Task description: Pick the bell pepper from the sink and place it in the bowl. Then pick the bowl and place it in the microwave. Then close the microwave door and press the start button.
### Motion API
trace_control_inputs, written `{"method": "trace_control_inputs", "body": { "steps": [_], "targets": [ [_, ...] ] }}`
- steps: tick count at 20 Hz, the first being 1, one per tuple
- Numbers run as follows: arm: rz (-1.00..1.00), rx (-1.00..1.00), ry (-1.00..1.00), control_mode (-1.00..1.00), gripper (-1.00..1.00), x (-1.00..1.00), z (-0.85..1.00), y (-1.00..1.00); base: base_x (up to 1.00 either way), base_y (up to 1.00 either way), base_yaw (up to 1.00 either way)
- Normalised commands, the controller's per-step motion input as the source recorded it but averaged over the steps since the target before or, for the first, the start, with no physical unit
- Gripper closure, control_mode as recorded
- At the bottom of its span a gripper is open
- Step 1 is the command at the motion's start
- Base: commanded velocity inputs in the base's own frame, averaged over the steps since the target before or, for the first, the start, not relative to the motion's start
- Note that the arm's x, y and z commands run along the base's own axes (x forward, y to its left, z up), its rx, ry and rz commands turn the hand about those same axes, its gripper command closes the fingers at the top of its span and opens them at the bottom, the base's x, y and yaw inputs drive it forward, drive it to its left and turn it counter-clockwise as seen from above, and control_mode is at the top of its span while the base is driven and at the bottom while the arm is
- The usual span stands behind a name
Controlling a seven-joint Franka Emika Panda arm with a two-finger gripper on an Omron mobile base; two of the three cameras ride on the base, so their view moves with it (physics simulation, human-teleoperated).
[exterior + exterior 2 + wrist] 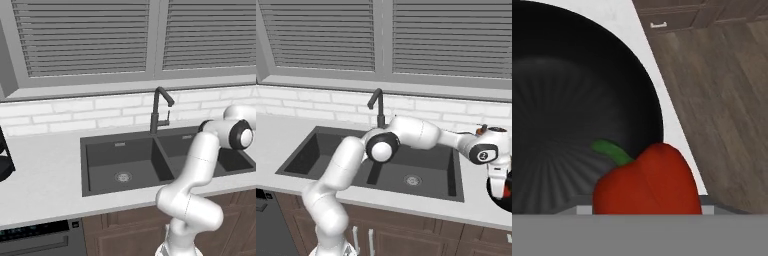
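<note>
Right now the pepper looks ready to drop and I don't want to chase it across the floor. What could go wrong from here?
1. In the hand view the bell pepper hangs near the rim of the bowl, not its middle, so it may clip the rim and roll out.
2. The bowl sits close to the counter edge, with the wooden floor below, so a bounce could go overboard.

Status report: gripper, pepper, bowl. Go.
Gripper low over bowl, right of sink. Pepper at the gripper, above bowl interior; grip itself hidden. Nothing in the way.
</note>
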Motion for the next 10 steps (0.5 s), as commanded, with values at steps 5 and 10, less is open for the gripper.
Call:
{"method": "trace_control_inputs", "body": {
  "steps": [5, 10],
  "targets": [
    [0.00, 0.09, -0.15, -1.00, 1.00, 0.00, -0.25, 0.00, 0.00, 0.00, 0.00],
    [0.00, 0.01, -0.19, -1.00, -1.00, 0.00, -0.58, 0.11, 0.00, 0.00, 0.00]
  ]
}}
